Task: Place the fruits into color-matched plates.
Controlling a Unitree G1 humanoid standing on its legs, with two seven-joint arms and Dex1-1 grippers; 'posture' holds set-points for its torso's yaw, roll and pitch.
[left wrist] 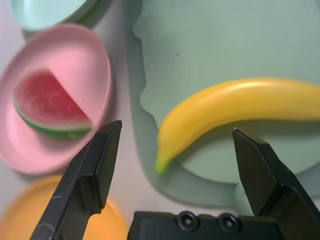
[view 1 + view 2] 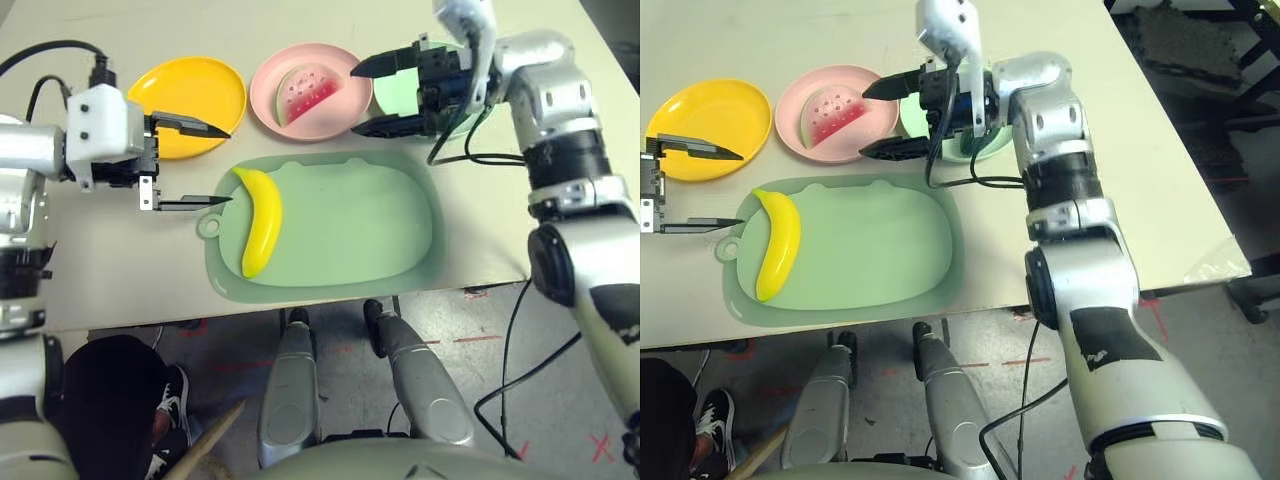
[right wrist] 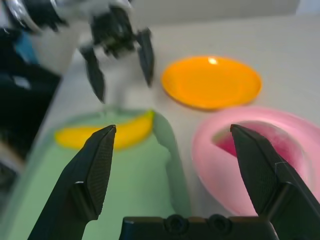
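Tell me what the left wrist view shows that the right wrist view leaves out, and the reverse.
Left wrist view alone: a slice of the mint green plate and the watermelon wedge's green rind. Right wrist view alone: the left gripper, open, seen from across the table. Both share the banana on the cutting mat, the pink plate holding the watermelon wedge, and the yellow-orange plate.

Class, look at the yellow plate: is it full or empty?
Empty. The yellow plate shows a bare surface; the banana lies on the green mat.
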